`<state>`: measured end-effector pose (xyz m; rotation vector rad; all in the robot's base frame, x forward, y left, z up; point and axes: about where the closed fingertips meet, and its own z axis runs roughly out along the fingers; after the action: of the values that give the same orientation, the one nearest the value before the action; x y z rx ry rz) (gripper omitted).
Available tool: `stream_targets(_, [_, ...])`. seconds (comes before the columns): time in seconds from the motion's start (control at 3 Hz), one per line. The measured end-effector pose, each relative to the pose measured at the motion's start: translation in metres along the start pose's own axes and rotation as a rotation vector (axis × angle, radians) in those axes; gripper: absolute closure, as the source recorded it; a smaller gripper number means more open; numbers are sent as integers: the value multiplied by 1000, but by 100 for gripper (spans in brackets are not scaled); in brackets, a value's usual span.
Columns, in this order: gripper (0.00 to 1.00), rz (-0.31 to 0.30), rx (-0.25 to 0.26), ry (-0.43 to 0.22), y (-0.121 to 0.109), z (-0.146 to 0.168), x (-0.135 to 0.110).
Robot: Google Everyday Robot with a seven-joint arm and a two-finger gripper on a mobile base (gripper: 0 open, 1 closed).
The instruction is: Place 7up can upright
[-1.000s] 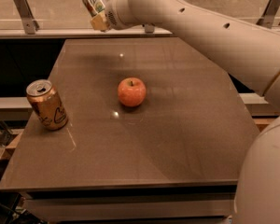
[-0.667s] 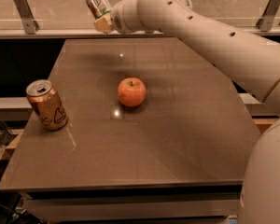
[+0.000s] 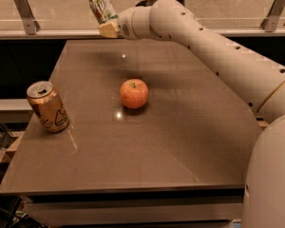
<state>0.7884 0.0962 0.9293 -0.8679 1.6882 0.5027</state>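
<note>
The 7up can point(image 3: 101, 7) is hanging in the air in the upper left of the frame, above the far edge of the bench point(image 3: 190, 146) and not touching it. It is leaning, with its top end tipping toward the upper left. The hand point(image 3: 109, 29) is pinching it at its lower end, the pale fingers pressing against the can from below and to the right. Compared with a second ago the can is sitting a little lower and a little further right in the frame, and its tilt is looking much the same, so the arm point(image 3: 218, 56) appears to be starting to carry it down toward the surface rather than straightening it. For the task this means that the placing is only beginning: the can is being held clear of the bench and is not yet upright, so it probably needs both turning to vertical and lowering before any release. The far strip of bench beneath the can is lying bare. The apple point(image 3: 134, 93) is resting near the middle of the frame, well apart from the can, and the bronze-orange can point(image 3: 48, 107) is standing at the left edge of the bench, further away again. Neither one is showing any shift from its earlier spot.
</note>
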Motion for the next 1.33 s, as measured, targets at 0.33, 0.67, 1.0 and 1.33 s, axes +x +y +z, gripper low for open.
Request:
stream_targets(0.33, [100,4,-41,-30,-1,8,9])
stream_targets(0.67, [100,32,-79,-58,-2,15,21])
stream_targets(1.0, [100,61,-109,-86,-2,21,34])
stream_targets(1.33, [100,94,-136,-126,-2,24,45])
